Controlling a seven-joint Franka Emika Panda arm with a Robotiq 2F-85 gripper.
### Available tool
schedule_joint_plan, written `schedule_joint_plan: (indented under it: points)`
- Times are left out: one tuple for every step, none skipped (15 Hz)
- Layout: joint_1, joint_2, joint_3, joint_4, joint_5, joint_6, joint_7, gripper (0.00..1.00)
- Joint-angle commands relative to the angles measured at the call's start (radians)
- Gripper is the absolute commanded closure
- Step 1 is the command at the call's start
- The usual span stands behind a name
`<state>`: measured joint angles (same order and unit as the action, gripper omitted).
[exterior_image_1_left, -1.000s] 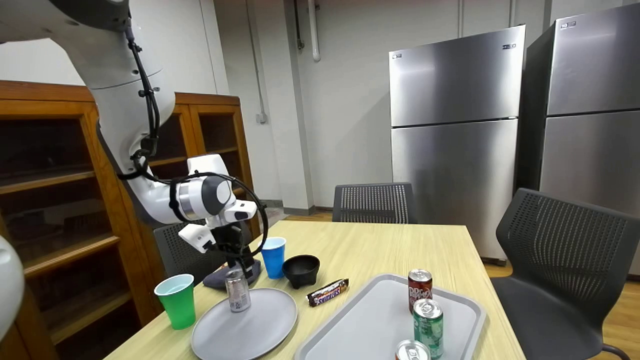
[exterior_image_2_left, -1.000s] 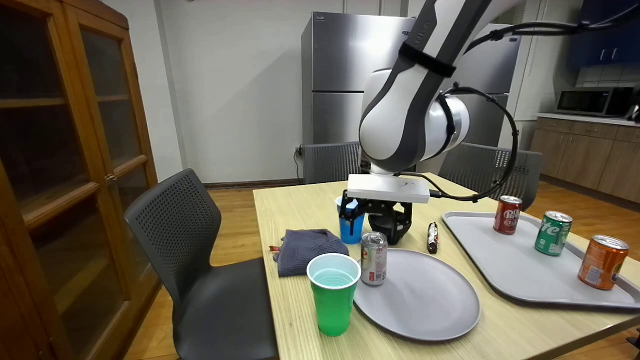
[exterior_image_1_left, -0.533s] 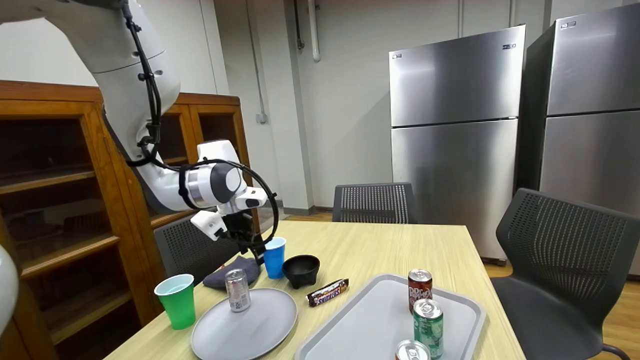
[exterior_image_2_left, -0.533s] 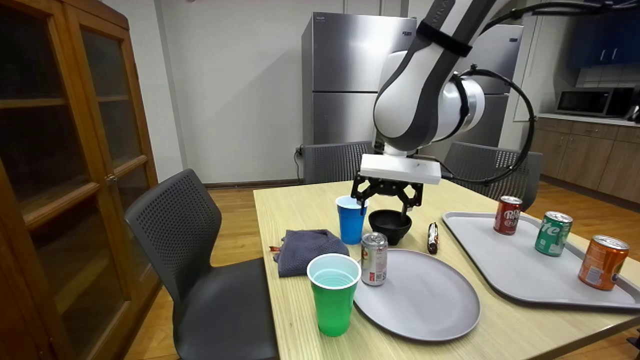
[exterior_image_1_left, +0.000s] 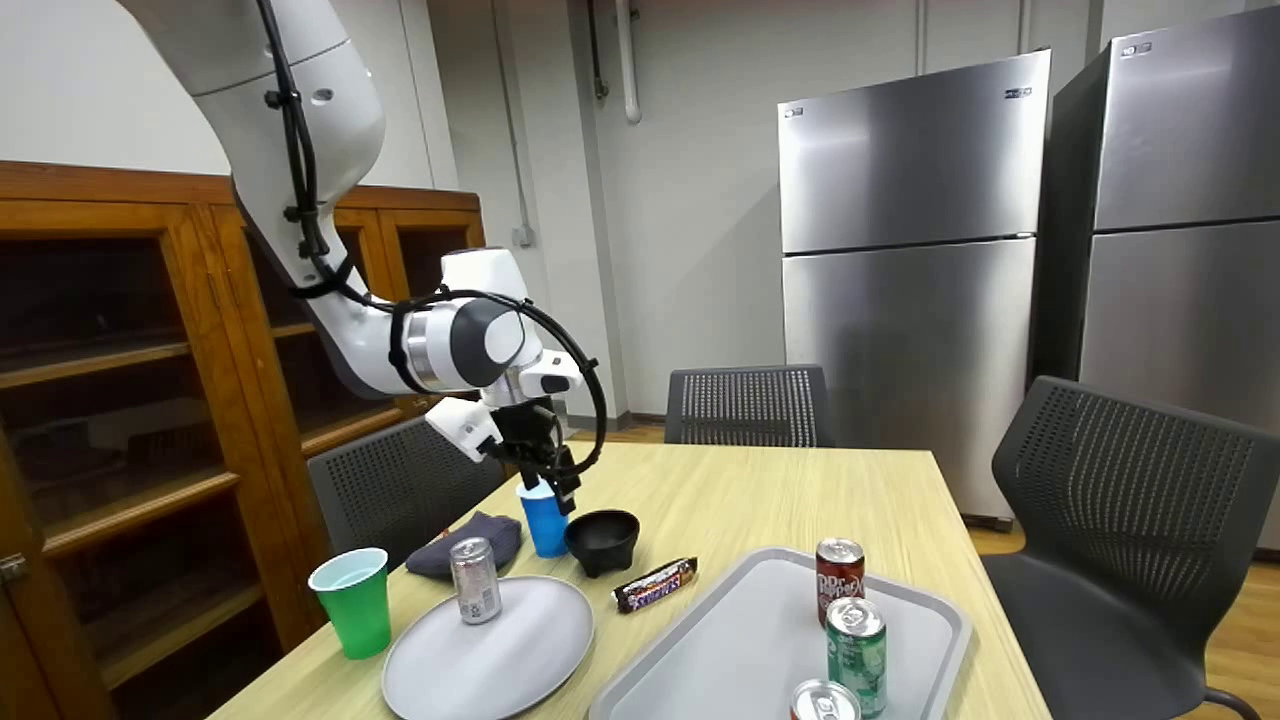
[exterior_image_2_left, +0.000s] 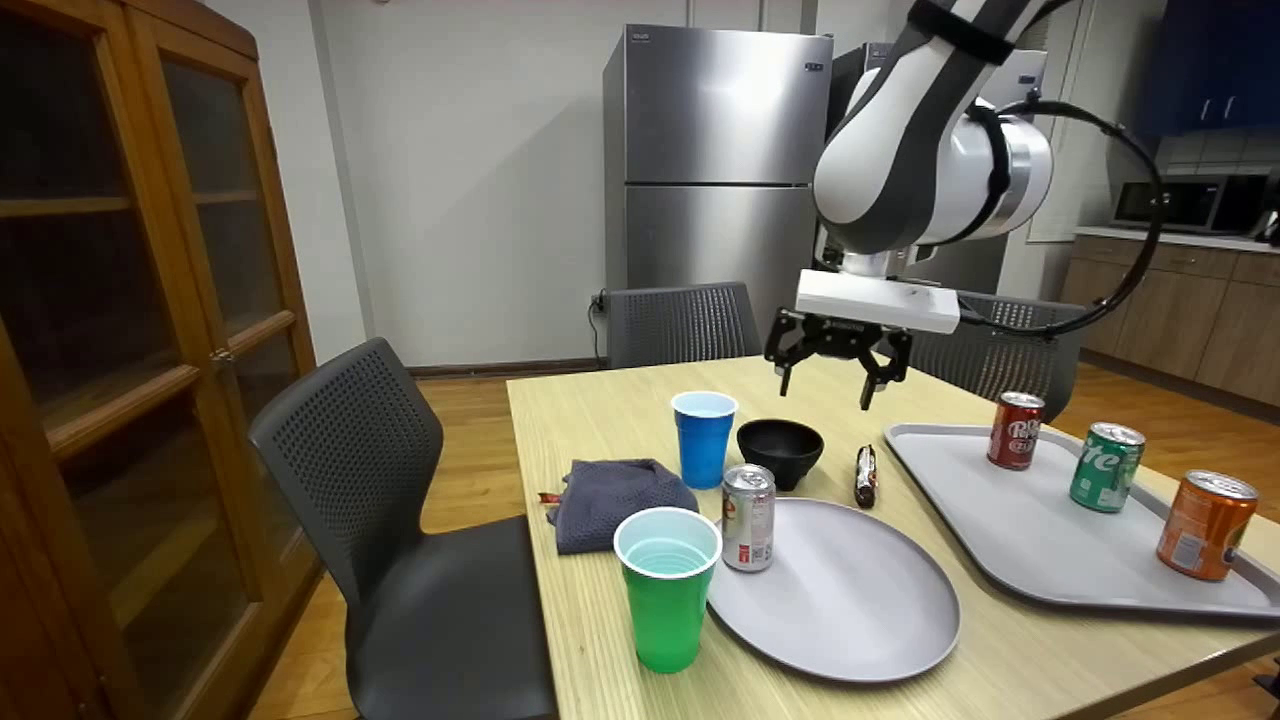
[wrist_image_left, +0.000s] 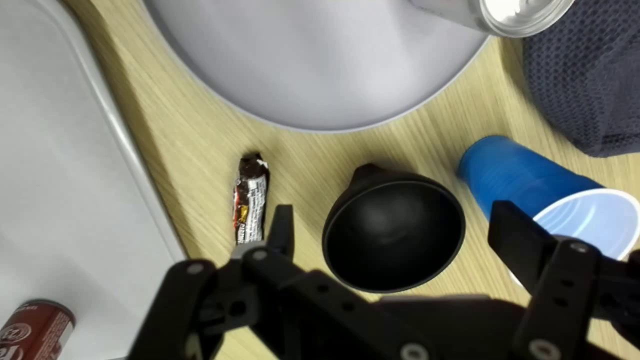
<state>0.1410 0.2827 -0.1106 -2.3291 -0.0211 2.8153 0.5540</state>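
My gripper (exterior_image_2_left: 825, 392) hangs above the table with its jaws wide apart and nothing between them. In the wrist view a black bowl (wrist_image_left: 395, 235) appears between the fingers, lower down on the table and apart from them. A blue cup (wrist_image_left: 530, 175) stands beside the bowl, partly covered by one finger in that view. On the bowl's opposite side lies a Snickers bar (exterior_image_1_left: 655, 586). A silver can (exterior_image_2_left: 748, 520) stands upright on the round grey plate (exterior_image_2_left: 850, 610), near its edge.
A green cup (exterior_image_2_left: 667, 610) and a folded dark cloth (exterior_image_2_left: 620, 500) lie near the plate. The grey tray (exterior_image_2_left: 1060, 520) carries a red can (exterior_image_2_left: 1016, 432), a green can (exterior_image_2_left: 1106, 468) and an orange can (exterior_image_2_left: 1207, 528). Dark chairs (exterior_image_2_left: 400, 520) surround the table.
The gripper has risen and moved to the right in both exterior views, away from the silver can. It stays open. The objects on the table have not moved.
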Motion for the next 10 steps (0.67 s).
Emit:
schedule_joint_plan:
  points:
    - [-0.06,-0.068,0.006,-0.048,0.05,-0.008,-0.096,0.0]
    - [-0.08,-0.075,0.005,-0.051,0.064,-0.009,-0.12,0.0]
    - [-0.097,-0.079,0.004,-0.053,0.077,-0.009,-0.142,0.0]
    - [-0.118,-0.082,0.004,-0.053,0.094,-0.009,-0.167,0.0]
    - [-0.136,-0.084,0.005,-0.052,0.111,-0.011,-0.19,0.0]
    - [-0.155,-0.085,0.004,-0.049,0.127,-0.011,-0.214,0.0]
    - [-0.173,-0.083,0.003,-0.046,0.139,-0.01,-0.237,0.0]
    - [-0.191,-0.082,0.001,-0.041,0.151,-0.012,-0.259,0.0]
    - [-0.209,-0.077,-0.003,-0.035,0.159,-0.013,-0.28,0.0]
    - [-0.227,-0.073,-0.003,-0.028,0.171,-0.017,-0.304,0.0]
